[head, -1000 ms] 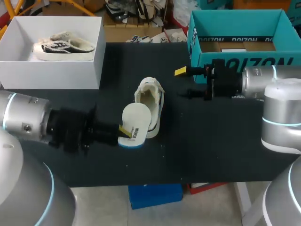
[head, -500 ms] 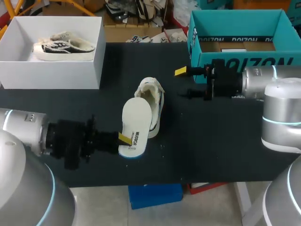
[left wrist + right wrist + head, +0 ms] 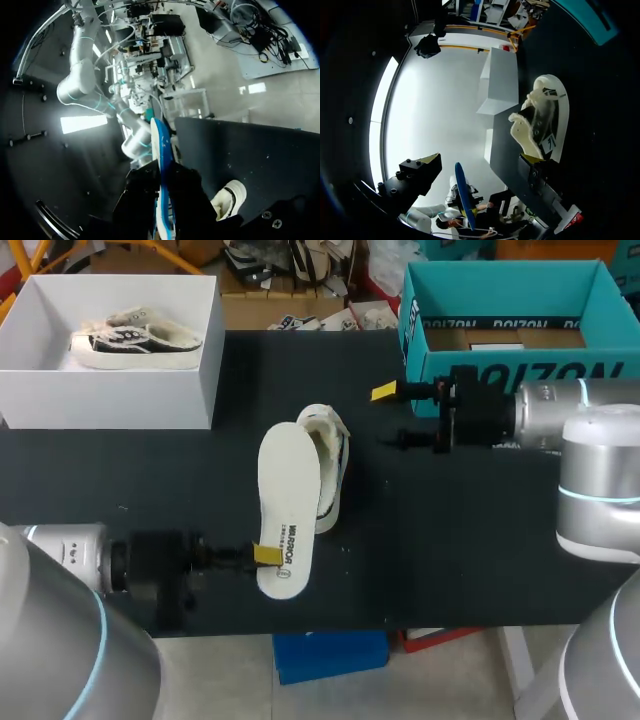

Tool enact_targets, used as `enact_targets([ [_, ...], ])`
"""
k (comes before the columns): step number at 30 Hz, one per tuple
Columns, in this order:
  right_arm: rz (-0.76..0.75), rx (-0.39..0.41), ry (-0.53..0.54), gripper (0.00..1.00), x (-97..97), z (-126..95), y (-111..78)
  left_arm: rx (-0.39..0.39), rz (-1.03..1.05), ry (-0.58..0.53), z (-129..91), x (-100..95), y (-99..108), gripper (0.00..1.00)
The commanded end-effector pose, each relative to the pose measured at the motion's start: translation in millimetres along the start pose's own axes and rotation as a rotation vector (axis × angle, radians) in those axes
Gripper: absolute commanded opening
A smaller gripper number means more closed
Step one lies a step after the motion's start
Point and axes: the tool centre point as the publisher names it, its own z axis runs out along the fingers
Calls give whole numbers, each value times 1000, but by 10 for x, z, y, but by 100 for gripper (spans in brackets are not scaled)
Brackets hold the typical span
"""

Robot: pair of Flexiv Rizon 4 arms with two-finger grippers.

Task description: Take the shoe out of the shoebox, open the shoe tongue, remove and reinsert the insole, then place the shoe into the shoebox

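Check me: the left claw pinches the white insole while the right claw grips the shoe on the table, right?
Half right. The left claw pinches the insole, but the head view shows the right claw open, clear of the shoe.

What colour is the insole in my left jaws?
The insole is off-white on top, best in the head view; blue underneath, per left wrist view.

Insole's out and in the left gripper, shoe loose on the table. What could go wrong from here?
The left gripper pinches the insole only at one end, so the long insole may swing or slip. The shoe lies unheld, with the open right gripper apart from it, so it could slide or tip when the insole is pushed back in.
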Motion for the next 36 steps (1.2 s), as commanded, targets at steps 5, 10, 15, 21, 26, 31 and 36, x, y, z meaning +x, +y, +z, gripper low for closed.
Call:
enact_targets([
  [5, 0, -5, -1, 100, -1, 12, -12, -19, -3, -5, 259, 236, 320, 0],
  [10, 0, -5, -1, 100, -1, 12, -12, -30, -14, 0, 338, 328, 474, 0],
  [15, 0, -5, -1, 100, -1, 12, -12, -28, -31, 8, 450, 404, 655, 0],
  [21, 0, -5, -1, 100, -1, 12, -12, -23, -53, 17, 586, 492, 879, 0],
  [26, 0, -5, -1, 100, -1, 12, -12, -16, -52, 27, 677, 544, 1036, 0],
  [31, 0, -5, -1, 100, -1, 12, -12, -22, -53, 31, 719, 578, 1134, 0],
  [36, 0, -5, -1, 100, -1, 12, -12, -28, -53, 34, 710, 574, 1138, 0],
])
